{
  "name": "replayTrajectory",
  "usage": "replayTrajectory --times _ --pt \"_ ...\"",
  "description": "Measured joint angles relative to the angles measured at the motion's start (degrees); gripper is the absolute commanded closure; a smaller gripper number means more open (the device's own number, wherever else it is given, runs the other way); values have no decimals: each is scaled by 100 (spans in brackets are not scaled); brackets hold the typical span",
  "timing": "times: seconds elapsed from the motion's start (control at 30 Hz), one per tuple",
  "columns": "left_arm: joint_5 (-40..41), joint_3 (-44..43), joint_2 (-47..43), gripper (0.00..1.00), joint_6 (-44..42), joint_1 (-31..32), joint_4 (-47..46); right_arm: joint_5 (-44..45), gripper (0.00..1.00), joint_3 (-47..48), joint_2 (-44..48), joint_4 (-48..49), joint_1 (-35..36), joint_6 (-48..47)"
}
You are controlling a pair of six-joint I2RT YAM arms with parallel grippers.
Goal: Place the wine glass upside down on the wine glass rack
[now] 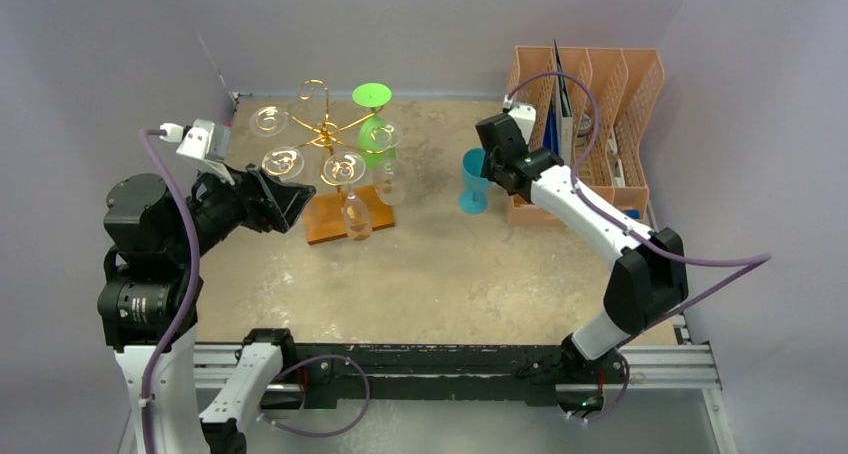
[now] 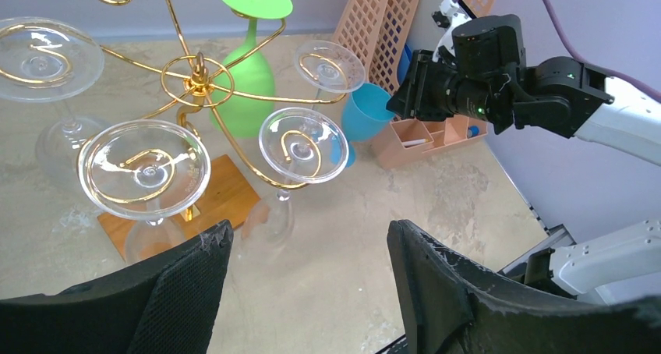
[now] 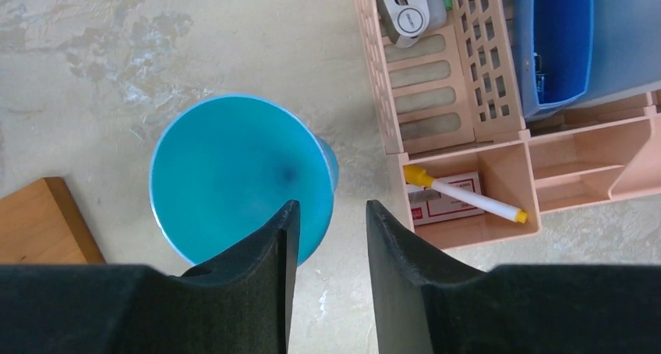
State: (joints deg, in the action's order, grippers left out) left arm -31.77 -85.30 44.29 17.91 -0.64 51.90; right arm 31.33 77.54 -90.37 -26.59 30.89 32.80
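From above, a blue wine glass (image 1: 473,179) stands upright on the mottled beige surface (image 1: 450,274). It is just beside the orange file organiser (image 1: 600,84) at the right and well apart from the gold wine glass rack (image 1: 325,129), where four clear glasses (image 1: 343,167) and a green glass (image 1: 374,124) hang bowl-down over a brown wooden base (image 1: 322,224). The right arm (image 1: 590,209) reaches over the blue wine glass with its jaws at the rim, while the left arm (image 1: 160,224) holds its jaws just left of the rack. The left wrist camera looks out between the left jaws, spread wide with nothing between them, toward the rack's spiral curls threaded around the stems of the clear glasses, with the green glass behind the post and the blue wine glass beyond. The right wrist camera looks straight down into the blue bowl: the right jaws stand a narrow gap apart astride the near rim, one over the bowl and the other outside it, and whether either touches the glass cannot be told. A white marker (image 3: 468,200) with yellow ends lies in the organiser's tray at right
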Motion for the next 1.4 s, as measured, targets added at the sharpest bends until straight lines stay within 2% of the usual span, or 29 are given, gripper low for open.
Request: replayTrajectory --times 0.07,0.33,0.57,0.8,1.07,1.4 --pt "-2 0 9 29 39 0 -2 -46 68 2 -50 17 -7 -52" --pt "-87 -4 28 29 251 2 -157 -437 100 59 -219 -17 -17 -323" --pt "-254 -22 87 29 588 2 -472 -754 100 -264 232 122 -17 -581" --pt "-1228 20 306 30 1169 4 -1200 -970 100 -1342 2142 769 -17 -890" --pt "-1919 358 535 30 2221 4 -2518 -1025 100 -2393 4205 2094 -17 -1106" --pt "-2142 723 688 29 3641 4 -4131 -1552 100 -2601 4905 3587 -17 -1300"
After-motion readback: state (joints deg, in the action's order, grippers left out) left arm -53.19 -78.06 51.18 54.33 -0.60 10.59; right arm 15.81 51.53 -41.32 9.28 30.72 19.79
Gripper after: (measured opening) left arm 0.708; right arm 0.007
